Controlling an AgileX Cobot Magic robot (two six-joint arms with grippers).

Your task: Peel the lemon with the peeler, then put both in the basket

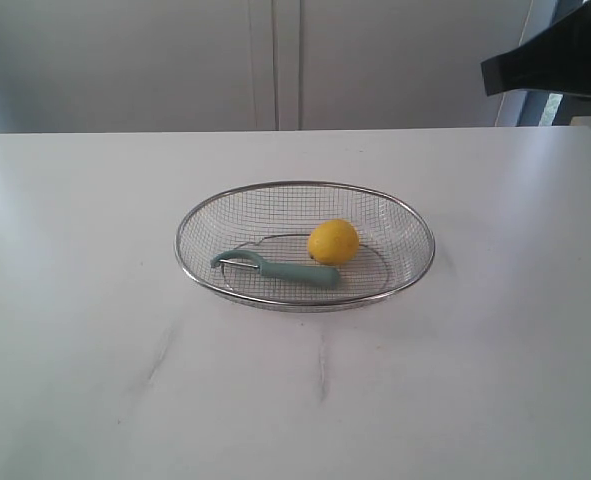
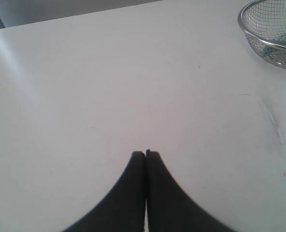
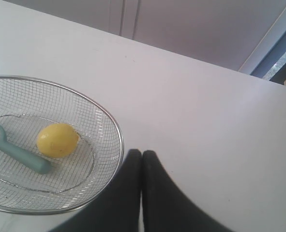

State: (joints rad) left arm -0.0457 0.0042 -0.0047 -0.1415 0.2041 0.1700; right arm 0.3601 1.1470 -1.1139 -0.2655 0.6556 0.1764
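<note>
The silver wire basket (image 1: 190, 215) sits in the middle of the white table. Inside it lie the yellow lemon (image 1: 333, 242) and, just in front of it, the teal-handled peeler (image 1: 280, 268). In the right wrist view the basket (image 3: 114, 125) holds the lemon (image 3: 57, 140) and the peeler (image 3: 22, 157), and my right gripper (image 3: 142, 152) is shut and empty beside the rim. In the left wrist view my left gripper (image 2: 145, 153) is shut and empty over bare table, far from the basket (image 2: 249, 34). Only my right gripper shows in the exterior view.
The white table (image 1: 95, 330) has faint scuff marks in front of the basket. My right gripper (image 1: 550, 60) hangs at the upper right of the exterior view. The table's far edge meets a pale wall with cabinet doors (image 1: 275, 60).
</note>
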